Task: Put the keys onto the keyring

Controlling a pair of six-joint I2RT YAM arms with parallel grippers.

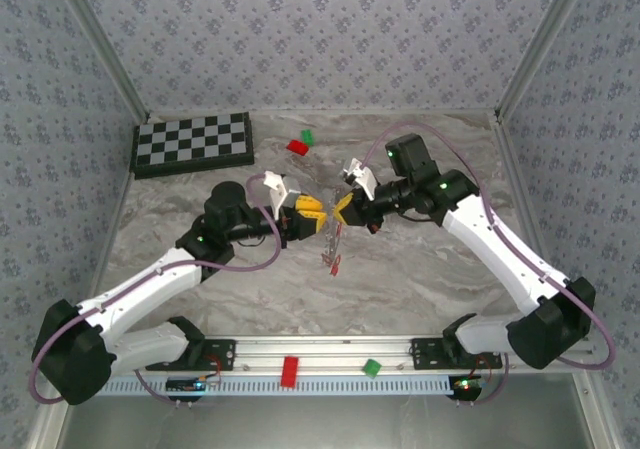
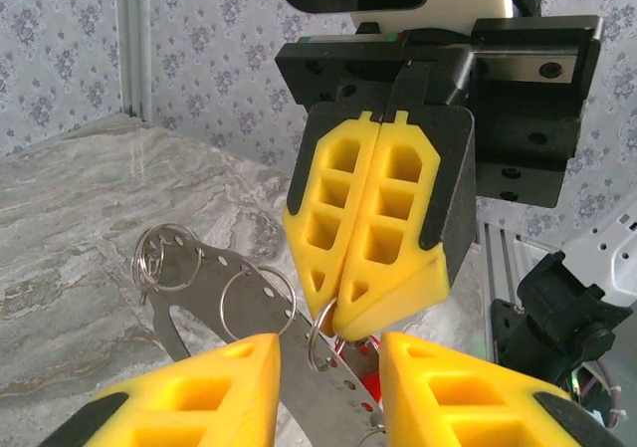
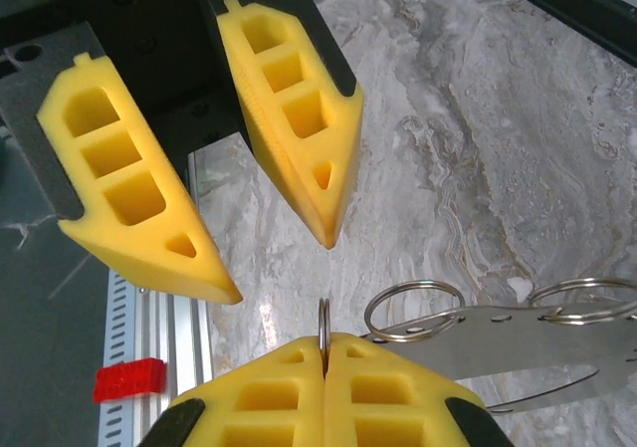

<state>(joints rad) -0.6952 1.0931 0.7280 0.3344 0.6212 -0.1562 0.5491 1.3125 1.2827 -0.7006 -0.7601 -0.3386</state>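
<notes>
Above the middle of the table, the right gripper has its jaws pressed together on a split ring of the keyring. The left gripper faces it, jaws spread, gripping nothing. Red keys dangle underneath.

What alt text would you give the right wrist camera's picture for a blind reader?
The right claw, shut, pinches a thin metal ring seen edge-on at the bottom. Beside it, the flat grey keyring with larger rings stretches right. Opposite, the left claw stands open over a marbled table.
</notes>
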